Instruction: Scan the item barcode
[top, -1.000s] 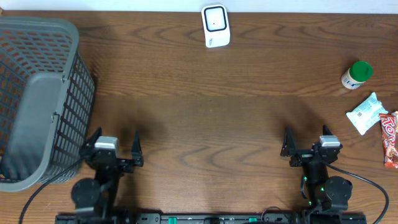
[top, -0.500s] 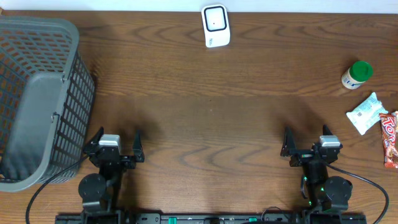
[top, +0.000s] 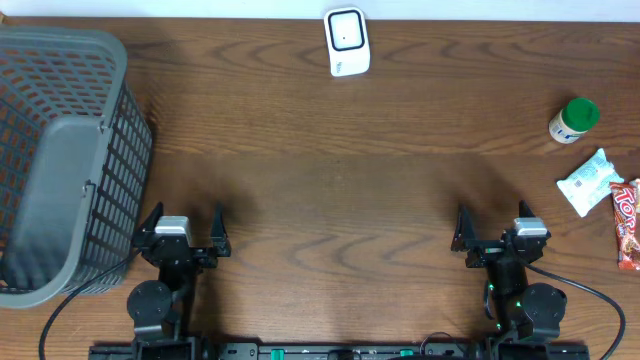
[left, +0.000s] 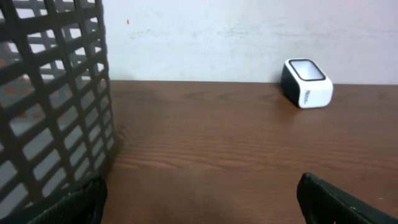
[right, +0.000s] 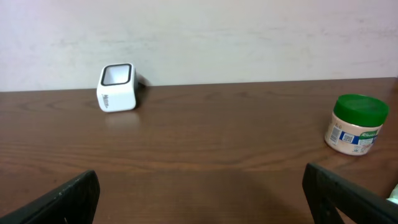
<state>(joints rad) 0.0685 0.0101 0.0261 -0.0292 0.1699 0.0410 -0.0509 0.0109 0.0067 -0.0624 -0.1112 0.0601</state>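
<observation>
The small round jar with the green lid (top: 574, 120) looks easy to knock over: it is short and smooth. A sideways approach could tip it or roll it off the right edge of the brown wooden table (top: 320, 190). Its label could also end up facing away from the white box-shaped scanner (top: 347, 42) at the far side.

The jar stands ahead of and to the right of the right end effector (top: 490, 230), well apart from it. A white crinkled packet (top: 586, 181) and a red candy bar (top: 627, 224) lie nearer. Both end effectors are spread wide and hold nothing. The left end effector (top: 186, 228) sits beside the grey mesh basket (top: 130, 170).
</observation>
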